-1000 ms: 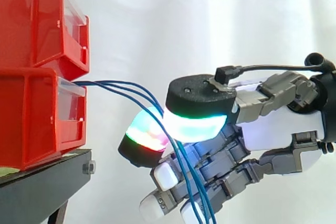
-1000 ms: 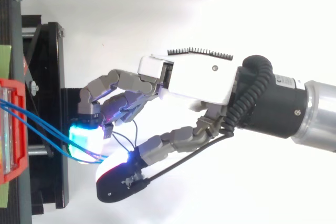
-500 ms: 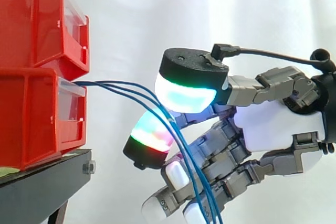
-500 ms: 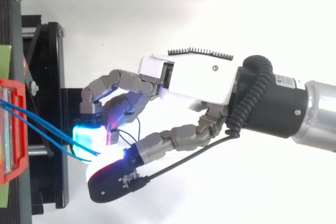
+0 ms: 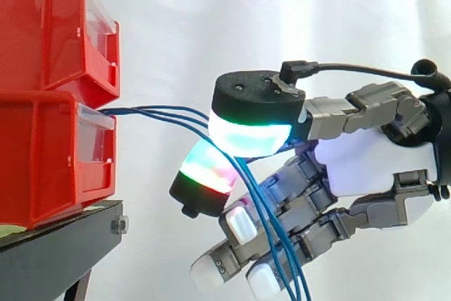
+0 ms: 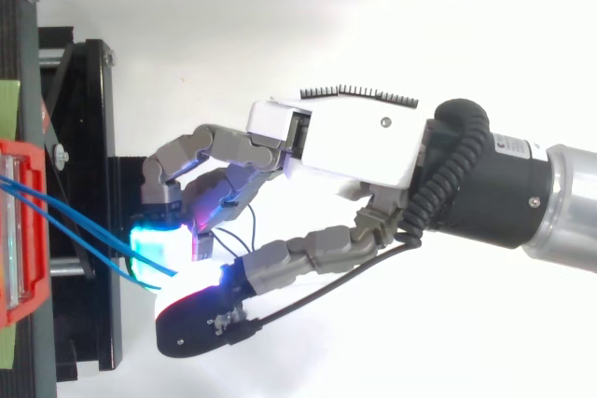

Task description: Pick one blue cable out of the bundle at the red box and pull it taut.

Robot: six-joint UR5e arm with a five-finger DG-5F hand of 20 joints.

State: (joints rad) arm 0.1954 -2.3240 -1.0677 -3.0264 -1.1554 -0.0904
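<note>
The blue cables (image 5: 158,114) come out of the clear-fronted mouth of the lower red box (image 5: 42,153) at the left. They run to the right in a shallow, slightly sagging fan of three strands, well clear of the black stand (image 5: 56,244) beneath the boxes. Their long axis lies nearly level from the box to the hand (image 5: 366,167). At the hand they gather and bend sharply down, falling in front of the curled lower fingers and off the bottom of the side view.

The hand is on the far side of the cables from the box, palm toward it. The thumb's broad pad (image 5: 250,132), black-backed and glowing white to green, sits above. A finger's pad (image 5: 206,174), glowing green and red, sits just below and toward the box. The two are drawn together with the cables passing between them, so the hand looks to be pinching the bundle at its bend. Whether one strand or all are caught between the pads cannot be told. From above, the cables (image 6: 75,226) end where the cyan and white pads meet.

The cables are thin, smooth and limp, likely to slip or bunch together. The boxes are hard, glossy plastic with square edges, and the pads are thick and rounded. To draw a strand taut, the pull would go to the right, away from the box along that level line.
</note>
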